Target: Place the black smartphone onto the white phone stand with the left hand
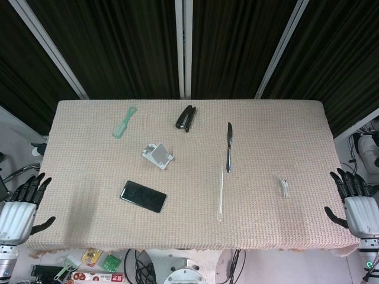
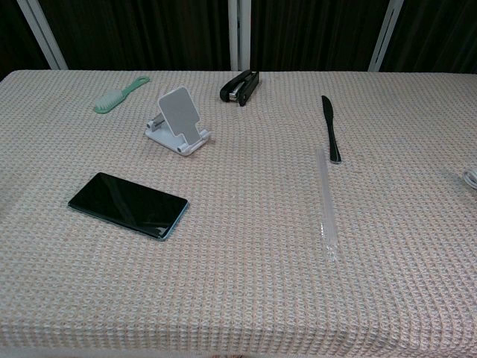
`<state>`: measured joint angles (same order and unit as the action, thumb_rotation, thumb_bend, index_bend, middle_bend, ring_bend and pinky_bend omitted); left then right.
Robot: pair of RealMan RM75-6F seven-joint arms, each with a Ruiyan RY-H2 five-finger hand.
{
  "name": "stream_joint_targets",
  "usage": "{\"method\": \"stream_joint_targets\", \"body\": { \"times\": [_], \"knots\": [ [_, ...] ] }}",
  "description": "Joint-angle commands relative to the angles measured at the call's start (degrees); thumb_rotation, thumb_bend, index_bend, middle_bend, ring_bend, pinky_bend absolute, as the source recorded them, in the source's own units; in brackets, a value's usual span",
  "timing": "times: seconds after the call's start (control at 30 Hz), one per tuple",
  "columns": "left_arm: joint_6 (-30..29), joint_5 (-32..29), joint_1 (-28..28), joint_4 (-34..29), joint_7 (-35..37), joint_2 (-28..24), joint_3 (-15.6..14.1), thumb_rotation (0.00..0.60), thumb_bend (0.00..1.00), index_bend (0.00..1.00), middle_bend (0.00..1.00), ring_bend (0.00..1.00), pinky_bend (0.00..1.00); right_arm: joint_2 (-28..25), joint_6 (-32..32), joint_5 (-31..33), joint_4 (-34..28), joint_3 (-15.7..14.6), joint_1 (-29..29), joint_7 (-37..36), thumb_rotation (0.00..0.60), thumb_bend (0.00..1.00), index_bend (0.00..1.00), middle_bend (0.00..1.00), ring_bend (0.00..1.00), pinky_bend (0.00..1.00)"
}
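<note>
The black smartphone (image 1: pixel 143 196) is lying flat, screen up, left of centre on the bench (image 1: pixel 284 127), just below the white phone stand (image 1: pixel 158 155) and apart from it. The left hand (image 1: pixel 21 208) is waiting at the lower-left edge, fingers apart and holding nothing; the right hand (image 1: pixel 357 204) likewise at lower right. Judged risks: a flat phone is giving little purchase and may be slipping, and the light stand may be getting nudged. Both hands are missing from the chest view; the small white item (image 1: pixel 284 187) at right is defying identification.

Cloth-covered table (image 1: pixel 77 124) bears smartphone (image 1: pixel 143 196), phone stand (image 1: pixel 157 155), knife (image 1: pixel 228 148)
</note>
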<state>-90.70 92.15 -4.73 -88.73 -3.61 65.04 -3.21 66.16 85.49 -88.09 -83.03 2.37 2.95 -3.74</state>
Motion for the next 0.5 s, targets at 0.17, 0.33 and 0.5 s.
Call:
{"method": "stream_joint_targets", "body": {
  "times": [0.17,0.33,0.5],
  "knots": [
    [0.18,0.79,0.54,0.2,0.21,-0.17,-0.25,0.6,0.14,0.0,0.0,0.02,0.17,-0.46,1.08,-0.52,-0.6,-0.2,-0.47,-0.13,0.6,0.18,0.0,0.0,0.0,0.0],
    [3.9,2.83,-1.63,-4.13,-3.57,-3.64,-0.85,0.6,0.16,0.0,0.0,0.02,0.18,-1.41,2.48,-0.84,-1.55,-0.17,-1.1,0.1,0.6,0.18,0.0,0.0,0.0,0.0],
    [10.45,4.65,-6.34,-13.58,-11.87,-6.74,0.23,0.6,0.16,0.08,0.03,0.04,0.21,-2.32,3.24,-0.1,-2.75,0.33,-1.56,0.43,0.6,0.18,0.0,0.0,0.0,0.0]
  ]
}}
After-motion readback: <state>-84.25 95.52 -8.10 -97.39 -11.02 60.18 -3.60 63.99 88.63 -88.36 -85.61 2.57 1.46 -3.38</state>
